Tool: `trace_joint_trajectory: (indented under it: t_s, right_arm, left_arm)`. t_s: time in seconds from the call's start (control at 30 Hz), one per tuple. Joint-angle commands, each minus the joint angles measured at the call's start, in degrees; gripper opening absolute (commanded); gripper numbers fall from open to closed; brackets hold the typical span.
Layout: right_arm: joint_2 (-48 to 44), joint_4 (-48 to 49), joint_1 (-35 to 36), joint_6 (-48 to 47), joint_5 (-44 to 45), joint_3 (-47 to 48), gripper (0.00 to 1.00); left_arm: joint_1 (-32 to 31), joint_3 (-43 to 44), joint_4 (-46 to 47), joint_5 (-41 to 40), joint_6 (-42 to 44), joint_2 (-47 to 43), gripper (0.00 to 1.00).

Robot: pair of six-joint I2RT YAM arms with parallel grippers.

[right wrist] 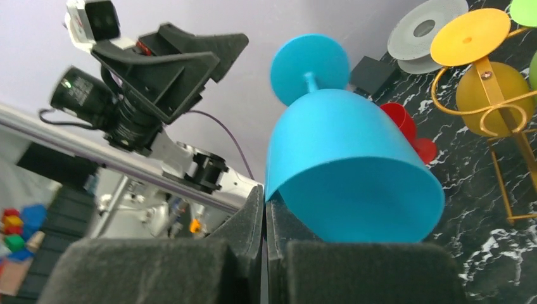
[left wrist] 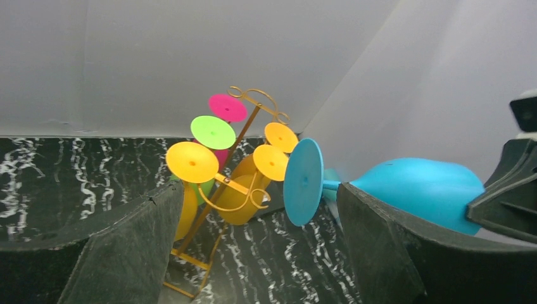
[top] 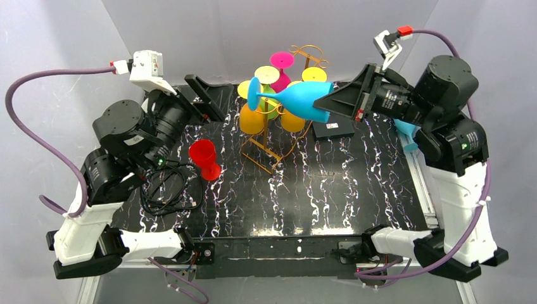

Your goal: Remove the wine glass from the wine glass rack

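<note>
Between the pressed-together pads of my right gripper (right wrist: 265, 196) sits the rim of the sky-blue plastic wine glass (right wrist: 345, 171). The jaws are closed tight and pinch the bowl wall.

The glass lies on its side in the air w/ its mouth toward my right wrist. Its stem & round foot point away from that wrist, toward the thin golden-orange wire wine glass rack (left wrist: 234, 184). It's off the rack's hooks. The foot hangs just beside the rack's load; can't tell if it touches anything there.

The rack stands on the black, white-veined marble-look tabletop (top: 342, 190), beyond the blue foot as seen from my right hand. It carries the hanging plastic glasses (left wrist: 192, 161) in pink, lime green, yellow & orange, all bowl-down w/ their feet up.

My left gripper (left wrist: 258, 190) is spread wide & holds nothing. In its wrist view the rack shows straight ahead btwn the two fingers, well apart from both.

A red plastic wine glass (top: 204, 158) stands upright on the tabletop near the left gripper, on the side toward my bases. A coil of black cable (top: 166, 190) lies just beside it. A small flat black box (top: 334, 130) lies on the tabletop below the right gripper.
</note>
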Motion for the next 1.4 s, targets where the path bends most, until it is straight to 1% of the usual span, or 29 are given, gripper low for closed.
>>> trace_joint_trajectory:
  t_s: [0.0,0.1,0.27,0.67,0.87,0.93,1.07,1.37]
  right_arm:
    - [5.5,-16.5,7.3,-14.5,3.7,11.1,0.01]
    - [8.8,-22.7,13.3,-18.2,9.1,15.4,0.01]
    - [12.9,-27.8,21.4,-21.2,16.5,19.4,0.01]
    - [24.2,-38.7,32.4,-27.0,29.3,26.7,0.01]
    - [29.5,-42.4,37.8,-29.2,35.3,27.2,0.01]
    - [31.2,-43.4,38.9,-29.7,37.0,27.0,0.01]
    - [34.1,-43.9,40.4,-30.5,40.1,25.5,0.01]
    - [40.1,-43.5,42.2,-31.7,41.2,24.0,0.01]
  left_arm:
    - [0.1,3.6,-2.3,-0.5,6.0,-1.2,0.89]
    - [0.1,3.9,-3.4,-0.2,7.5,-1.5,0.89]
    - [0.1,4.6,-5.3,0.3,10.2,-1.6,0.88]
    - [0.1,5.9,-11.2,-1.5,17.9,-2.6,0.88]
    - [0.1,5.4,-15.4,-2.6,20.4,-3.3,0.88]
    - [0.1,4.9,-16.4,-3.2,22.0,-3.7,0.88]
    - [0.1,3.6,-17.4,-3.9,22.3,-4.6,0.88]
    - [0.1,2.9,-18.7,-6.0,22.1,-5.5,0.87]
